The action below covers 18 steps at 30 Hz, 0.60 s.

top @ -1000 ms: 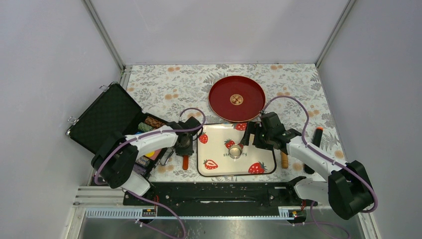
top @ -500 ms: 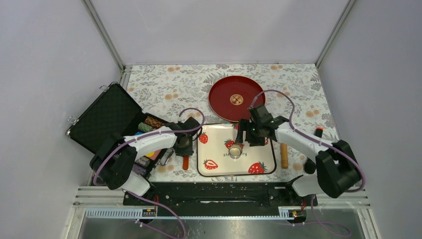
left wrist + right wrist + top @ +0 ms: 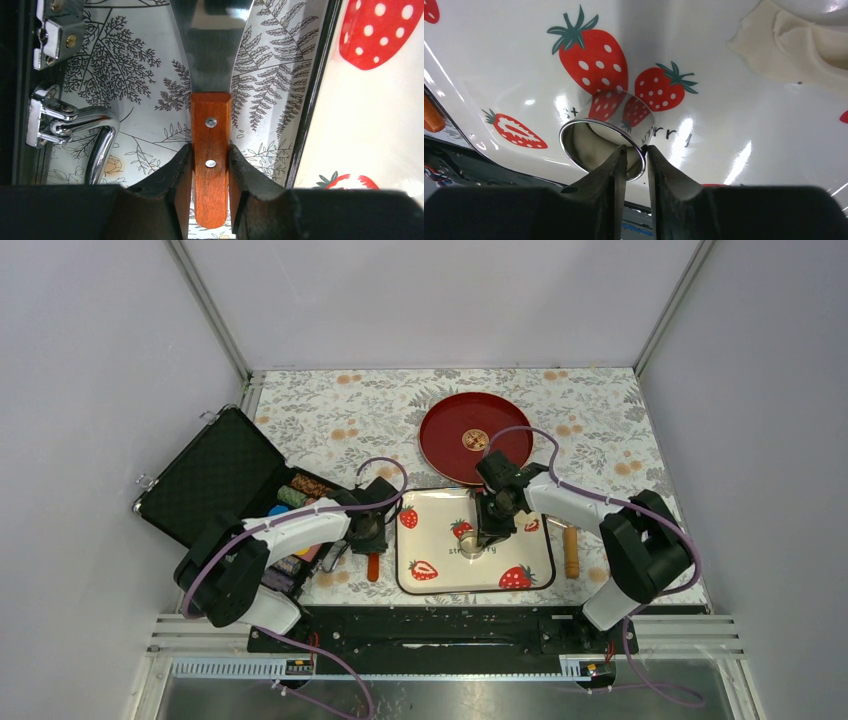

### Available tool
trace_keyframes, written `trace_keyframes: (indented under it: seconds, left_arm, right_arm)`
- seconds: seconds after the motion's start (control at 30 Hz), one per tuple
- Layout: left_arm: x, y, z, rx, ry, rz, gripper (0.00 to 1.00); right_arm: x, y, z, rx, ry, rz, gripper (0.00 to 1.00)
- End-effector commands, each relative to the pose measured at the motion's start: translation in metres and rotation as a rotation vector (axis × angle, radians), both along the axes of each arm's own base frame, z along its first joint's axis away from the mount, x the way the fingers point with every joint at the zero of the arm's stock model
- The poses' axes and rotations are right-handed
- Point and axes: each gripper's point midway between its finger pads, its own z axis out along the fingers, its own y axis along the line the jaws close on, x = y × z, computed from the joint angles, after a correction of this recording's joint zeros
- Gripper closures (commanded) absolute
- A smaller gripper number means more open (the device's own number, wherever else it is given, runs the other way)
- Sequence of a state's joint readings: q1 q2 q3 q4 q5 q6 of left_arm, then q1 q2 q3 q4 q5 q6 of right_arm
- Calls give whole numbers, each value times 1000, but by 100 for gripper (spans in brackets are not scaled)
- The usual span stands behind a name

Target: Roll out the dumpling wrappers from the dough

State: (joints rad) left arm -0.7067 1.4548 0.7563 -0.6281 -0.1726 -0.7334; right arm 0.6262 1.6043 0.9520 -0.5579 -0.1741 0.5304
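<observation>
On tray [image 3: 734,100], right tool [image 3: 636,150] pinches ring cutter [image 3: 620,107].

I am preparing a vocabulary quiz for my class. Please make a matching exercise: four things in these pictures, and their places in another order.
1 ring cutter
2 scraper
3 red plate
4 dough scrap

a in the left gripper
b beyond the tray
c in the right gripper
d lying free on the tray

Pairs: 1-c, 2-a, 3-b, 4-d

Mirror-polished metal ring cutter [image 3: 620,107], glossy strawberry tray [image 3: 724,100], matt dough [image 3: 784,45], smooth wooden scraper handle [image 3: 211,142]
</observation>
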Motion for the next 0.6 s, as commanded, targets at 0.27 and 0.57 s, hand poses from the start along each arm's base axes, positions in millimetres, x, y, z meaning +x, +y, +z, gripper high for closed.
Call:
trace_keyframes:
  seconds: [0.27, 0.57]
  left_arm:
    - [-15, 13, -20, 17, 53, 19, 87]
    - [-13, 13, -21, 7, 51, 22, 87]
  right_arm:
    - [-1, 12, 13, 23, 1, 75, 98]
    - [-1, 3, 42, 26, -73, 74, 100]
